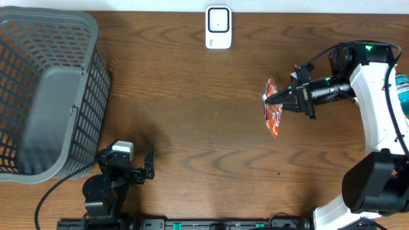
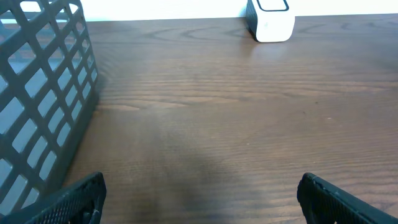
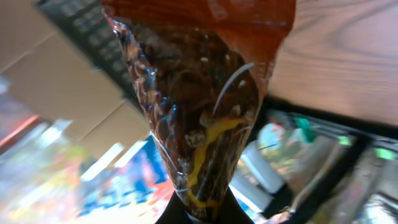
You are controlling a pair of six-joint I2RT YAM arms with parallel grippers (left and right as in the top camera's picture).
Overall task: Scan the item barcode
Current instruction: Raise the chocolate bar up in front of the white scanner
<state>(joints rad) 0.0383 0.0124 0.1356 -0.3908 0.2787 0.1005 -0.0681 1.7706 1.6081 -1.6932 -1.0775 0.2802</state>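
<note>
The item is a crinkly orange and brown snack packet [image 1: 273, 110], held above the table on the right. My right gripper [image 1: 279, 97] is shut on one end of it. In the right wrist view the packet [image 3: 205, 106] fills the middle, pinched at its narrow end between my black fingertips, with my right gripper [image 3: 205, 211] at the bottom edge. A white barcode scanner [image 1: 218, 27] stands at the table's back edge, seen too in the left wrist view as the scanner [image 2: 270, 18]. My left gripper [image 1: 142, 167] stands open near the front left, its fingers [image 2: 78, 199] wide apart over bare wood.
A large grey plastic basket [image 1: 45, 89] takes up the left side of the table; its lattice wall [image 2: 43, 99] is just left of my left gripper. A teal-labelled object [image 1: 402, 92] lies at the far right edge behind the right arm.
</note>
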